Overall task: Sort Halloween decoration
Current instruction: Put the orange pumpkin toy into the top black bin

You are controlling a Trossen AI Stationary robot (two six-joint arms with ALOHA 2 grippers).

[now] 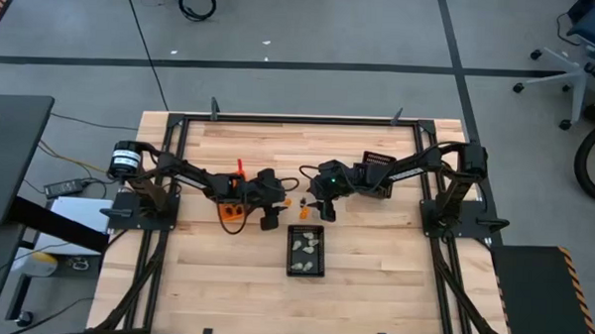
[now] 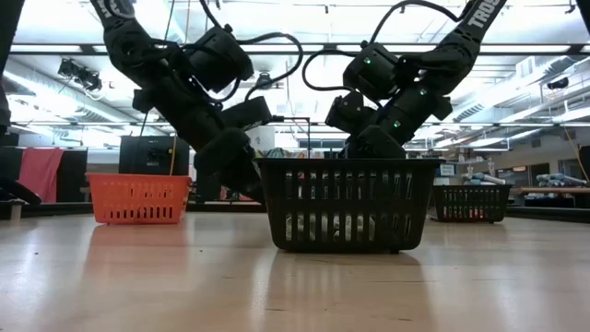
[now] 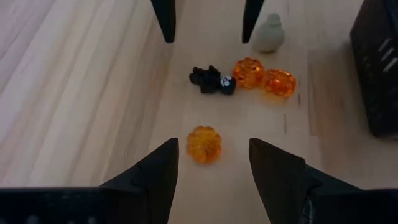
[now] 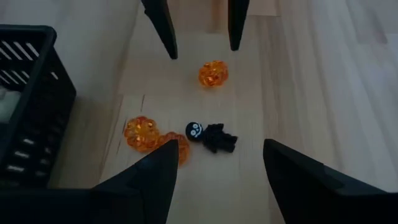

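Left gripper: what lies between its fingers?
In the left wrist view, one orange pumpkin lies on bare table between the open left gripper's fingers.

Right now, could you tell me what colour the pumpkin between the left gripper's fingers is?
Translucent orange pumpkin, seen best in the left wrist view.

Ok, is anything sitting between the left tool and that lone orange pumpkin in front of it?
Nothing visible. In the left wrist view the left tool is open and the lone orange pumpkin lies on bare wood just ahead of its gap. The black figure and two more pumpkins lie beyond it.
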